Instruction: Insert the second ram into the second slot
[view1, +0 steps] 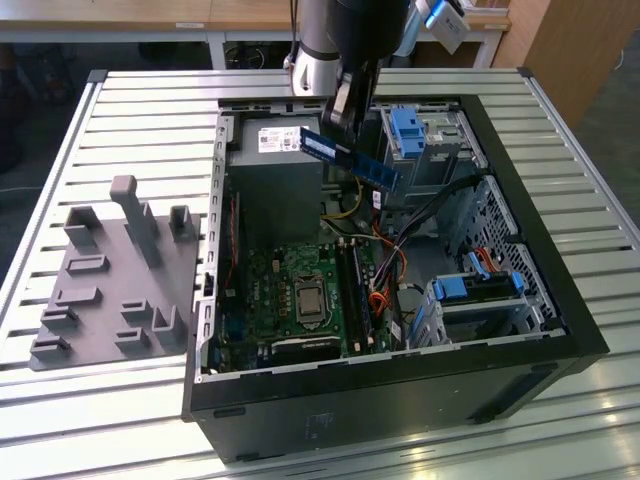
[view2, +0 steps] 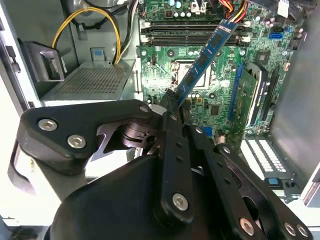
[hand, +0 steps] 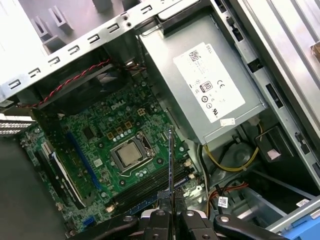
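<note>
A slatted metal table (view1: 130, 110) bears an open computer case (view1: 400, 400) holding a green motherboard (view1: 290, 290); the gripper (view2: 171, 105) pinches the second ram (view2: 202, 57) (tilted) above it.

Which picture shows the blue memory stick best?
The second wrist view: the second ram lies with its blue face toward the camera, running out from the gripper. The exterior view shows it small and tilted above the open computer case. The first wrist view catches it edge-on, as a thin line.
</note>
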